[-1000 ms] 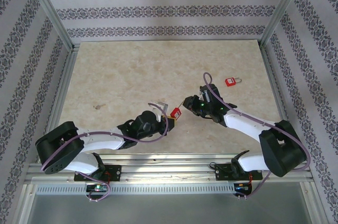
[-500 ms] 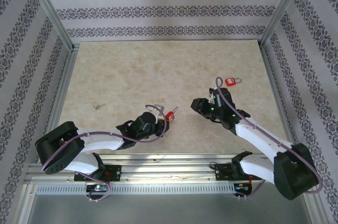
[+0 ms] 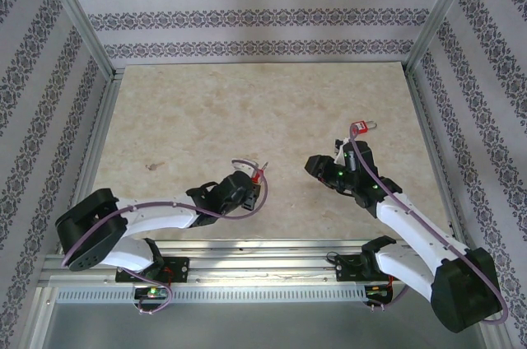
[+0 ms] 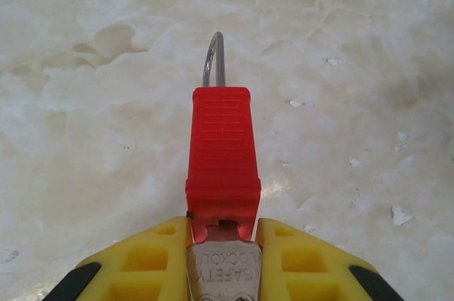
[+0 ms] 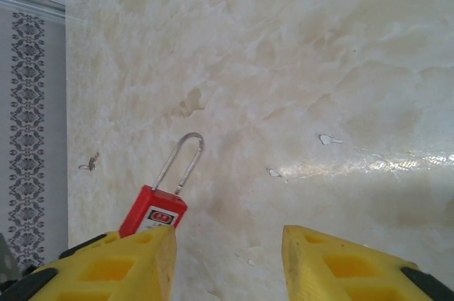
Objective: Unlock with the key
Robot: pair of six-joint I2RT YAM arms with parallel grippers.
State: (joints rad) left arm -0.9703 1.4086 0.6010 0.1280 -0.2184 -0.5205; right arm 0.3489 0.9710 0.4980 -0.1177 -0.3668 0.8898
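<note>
Small red plastic padlock with a steel shackle (image 4: 223, 155) sits between the left gripper (image 4: 223, 236) fingers, near-centre of the pale marbled tabletop (image 3: 206, 110). Right gripper (image 3: 313, 165) to its right, apart. Second small red padlock (image 3: 360, 127) lies farther back, right side.

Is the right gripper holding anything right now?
No, the right gripper stands open, with bare table showing between its jaws.

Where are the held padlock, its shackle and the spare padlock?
held padlock (image 4: 222, 152), left wrist view, middle of its red body
shackle (image 4: 216, 35), left wrist view, top of the silver loop
spare padlock (image 3: 359, 127), top external view, its red body
</note>
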